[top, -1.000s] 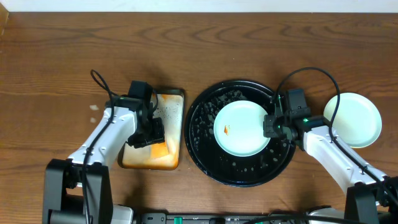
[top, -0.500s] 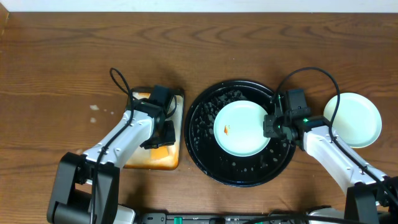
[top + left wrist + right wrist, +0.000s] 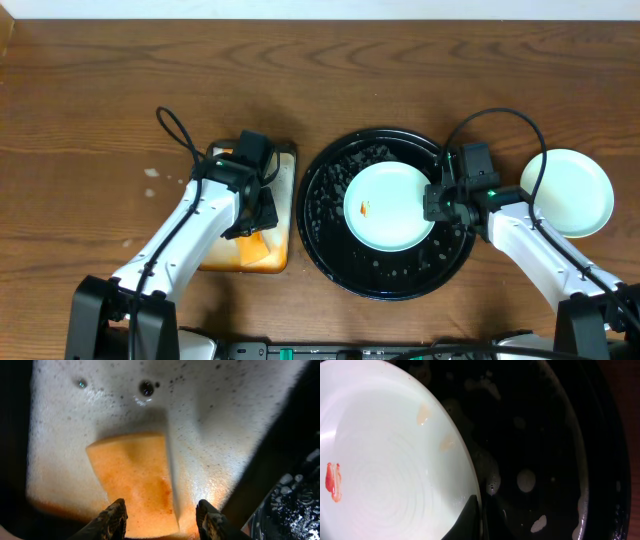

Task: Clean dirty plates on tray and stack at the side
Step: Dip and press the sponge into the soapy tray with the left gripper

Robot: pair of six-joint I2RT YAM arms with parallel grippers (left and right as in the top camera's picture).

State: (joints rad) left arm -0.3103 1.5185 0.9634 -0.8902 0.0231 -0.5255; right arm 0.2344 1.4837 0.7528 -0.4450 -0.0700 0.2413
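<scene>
On round black sudsy tray [image 3: 325, 235], right gripper [image 3: 433, 203] is pinched shut on rim of pale mint round plate [image 3: 390, 210]; left gripper [image 3: 161, 512] half-wide, straddling orange foam sponge [image 3: 132, 472] in soapy rectangular tray [image 3: 225, 420]. Second pale round plate [image 3: 570, 192] sits on brown wood tabletop [image 3: 100, 100] at right.

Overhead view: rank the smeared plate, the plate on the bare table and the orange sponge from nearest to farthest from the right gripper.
1. The smeared plate, on the black tray: the right gripper pinches its rim.
2. The plate on the bare table, just right of that tray.
3. The orange sponge, in the rectangular tray, far left.
</scene>
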